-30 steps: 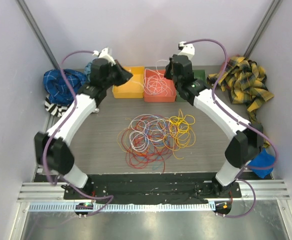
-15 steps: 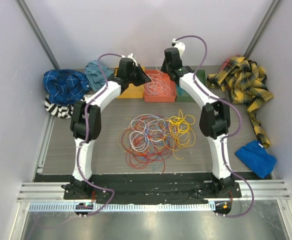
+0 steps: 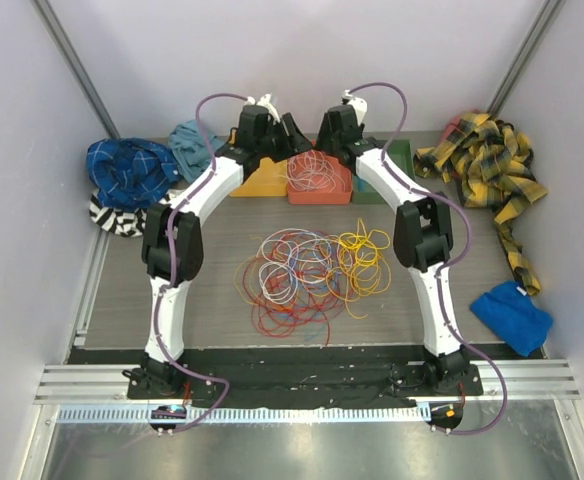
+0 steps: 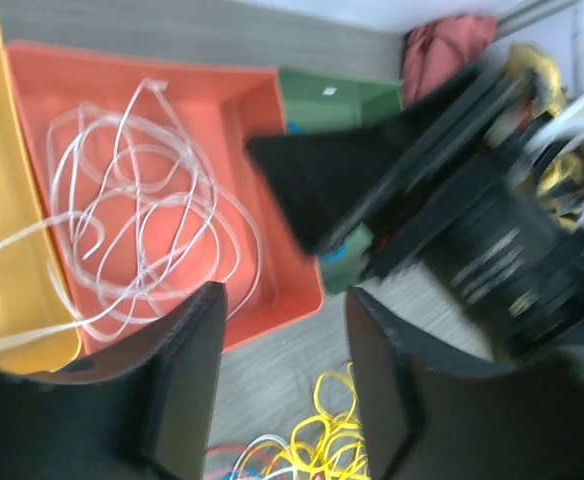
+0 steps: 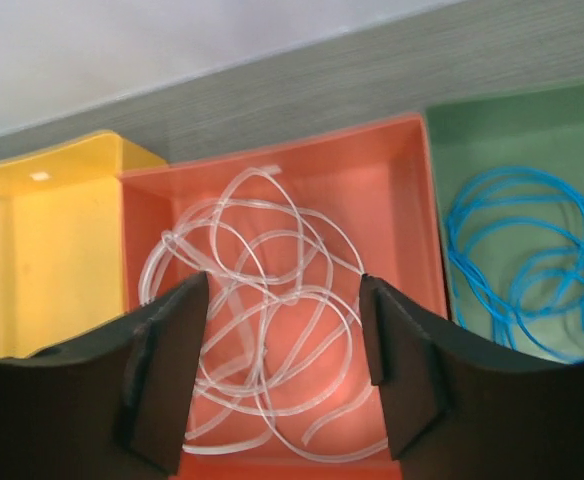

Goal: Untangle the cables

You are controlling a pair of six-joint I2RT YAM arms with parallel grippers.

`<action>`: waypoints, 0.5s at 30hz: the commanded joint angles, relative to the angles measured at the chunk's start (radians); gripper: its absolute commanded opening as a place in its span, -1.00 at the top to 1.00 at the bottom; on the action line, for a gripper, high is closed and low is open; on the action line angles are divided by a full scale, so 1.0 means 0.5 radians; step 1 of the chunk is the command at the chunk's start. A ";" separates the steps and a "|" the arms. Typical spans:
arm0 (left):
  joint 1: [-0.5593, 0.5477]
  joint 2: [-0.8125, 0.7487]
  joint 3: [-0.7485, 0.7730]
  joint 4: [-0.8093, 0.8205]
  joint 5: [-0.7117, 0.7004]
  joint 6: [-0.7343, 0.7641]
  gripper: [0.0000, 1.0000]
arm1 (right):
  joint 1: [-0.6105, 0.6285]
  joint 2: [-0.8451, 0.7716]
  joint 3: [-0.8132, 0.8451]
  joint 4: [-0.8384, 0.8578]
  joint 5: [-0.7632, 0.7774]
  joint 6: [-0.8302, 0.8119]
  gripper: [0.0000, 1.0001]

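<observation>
From above, both my arms reach to the far edge of the table [image 3: 212,290], with my left jaws and right jaws near each other over the orange tray [image 3: 322,195]. The tangled cables [image 3: 312,272], red, white and yellow, lie mid-table, well apart from me.

On my left wrist view, my left jaws stand apart and empty above the white cable [image 4: 142,215] coiled in that tray.

On my right wrist view, my right jaws also gape, empty, over the same coil. A blue cable [image 5: 532,280] lies in the green tray [image 5: 472,130].

Tbl [image 3: 202,290]: cable tangle [image 3: 310,268], 3 bins [image 3: 318,195], cloths [image 3: 487,160].
</observation>
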 commanded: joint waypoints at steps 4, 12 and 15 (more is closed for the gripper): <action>-0.041 -0.039 0.174 -0.014 -0.081 0.090 -0.29 | 0.003 -0.686 -0.531 0.386 0.138 0.023 -0.51; -0.053 -0.815 -0.876 0.192 -0.437 -0.032 -0.22 | 0.199 -1.316 -1.499 0.797 0.056 0.130 -0.29; -0.117 -1.198 -1.203 0.186 -0.642 -0.027 -0.21 | 0.410 -1.469 -1.727 0.816 0.144 0.060 -0.26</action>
